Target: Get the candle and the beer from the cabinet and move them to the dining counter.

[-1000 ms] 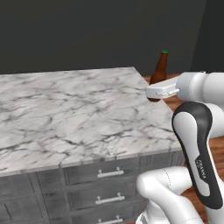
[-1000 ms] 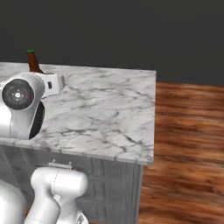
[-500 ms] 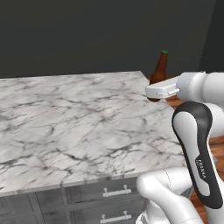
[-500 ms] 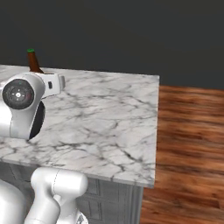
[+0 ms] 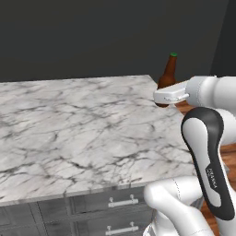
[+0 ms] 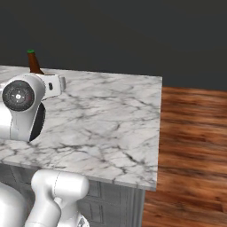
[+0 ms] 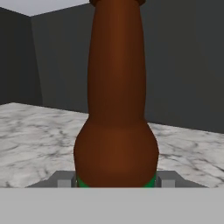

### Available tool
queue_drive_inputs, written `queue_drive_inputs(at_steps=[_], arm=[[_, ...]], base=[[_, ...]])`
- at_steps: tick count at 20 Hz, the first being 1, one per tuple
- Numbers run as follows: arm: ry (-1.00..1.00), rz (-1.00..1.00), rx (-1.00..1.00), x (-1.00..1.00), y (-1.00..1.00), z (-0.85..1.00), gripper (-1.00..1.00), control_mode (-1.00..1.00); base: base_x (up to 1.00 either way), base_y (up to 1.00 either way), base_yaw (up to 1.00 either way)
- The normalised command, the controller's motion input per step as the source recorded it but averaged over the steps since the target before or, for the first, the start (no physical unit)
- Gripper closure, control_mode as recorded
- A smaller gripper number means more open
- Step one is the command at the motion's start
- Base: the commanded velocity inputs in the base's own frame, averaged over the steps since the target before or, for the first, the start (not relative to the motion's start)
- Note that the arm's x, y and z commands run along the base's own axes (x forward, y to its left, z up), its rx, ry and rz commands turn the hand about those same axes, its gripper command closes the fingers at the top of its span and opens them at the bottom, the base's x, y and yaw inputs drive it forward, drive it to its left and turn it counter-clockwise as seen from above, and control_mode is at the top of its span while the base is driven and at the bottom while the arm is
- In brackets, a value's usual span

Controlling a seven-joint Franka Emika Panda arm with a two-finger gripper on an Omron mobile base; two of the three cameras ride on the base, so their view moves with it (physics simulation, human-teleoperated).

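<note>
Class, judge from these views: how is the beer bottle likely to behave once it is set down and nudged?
The beer looks tall and narrow, so a nudge near its neck would probably tip it. Its glossy brown glass is likely rigid, slippery and breakable. On the smooth counter it might slide.

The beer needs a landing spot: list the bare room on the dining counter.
The dining counter is bare marble from the dark wall side to the drawer edge. The gripper holds the beer upright in front of the arm; nothing crowds the slab.
</note>
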Motion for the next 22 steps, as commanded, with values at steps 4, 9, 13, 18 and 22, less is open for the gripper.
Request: queue_drive_inputs(at_steps=[4, 9, 13, 18, 22], arm=[[0.00, 0.00, 0.00, 0.00, 0.00, 0.00, 1.00, 1.00], [0.00, 0.00, 0.00, 0.00, 0.00, 0.00, 1.00, 1.00], [0.00, 0.00, 0.00, 0.00, 0.00, 0.00, 1.00, -1.00], [0.00, 0.00, 0.00, 0.00, 0.00, 0.00, 1.00, -1.00], [-0.02, 0.00, 0.00, -0.04, 0.00, 0.00, 1.00, -1.00]], base=[[0.00, 0.00, 0.00], [0.00, 0.00, 0.00], [0.00, 0.00, 0.00], [0.00, 0.00, 0.00], [0.00, 0.00, 0.00]])
